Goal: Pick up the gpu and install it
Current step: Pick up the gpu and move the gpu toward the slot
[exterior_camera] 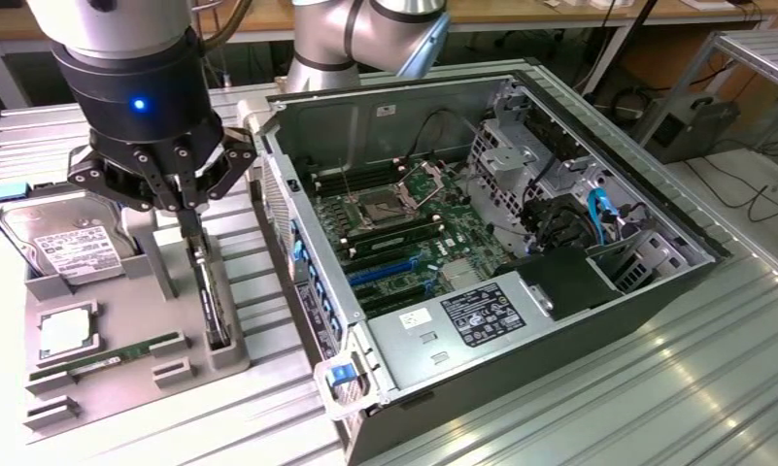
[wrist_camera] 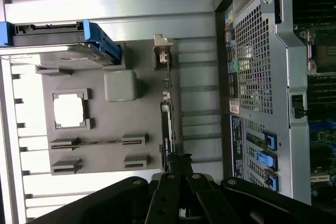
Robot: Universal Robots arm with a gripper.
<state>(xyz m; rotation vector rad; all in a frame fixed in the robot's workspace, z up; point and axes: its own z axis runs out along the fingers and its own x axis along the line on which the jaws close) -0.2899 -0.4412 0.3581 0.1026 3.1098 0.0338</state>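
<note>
On the grey holder tray, in the slot along its far edge from the hard drive, the gpu stands on edge, so that its upper edge is open to a grip from above. We find the gripper clamped on that edge, with the card apparently seated in its slot. The RAM stick lies elsewhere on the tray, apart from the grip.

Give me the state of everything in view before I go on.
gripper: shut on the gpu's top edge.
gpu: standing on edge in its tray slot.
hard drive: seated in its tray cradle.
CPU: lying flat in its tray recess.
RAM stick: resting in its tray clips.
computer case: side open, motherboard exposed.
</note>
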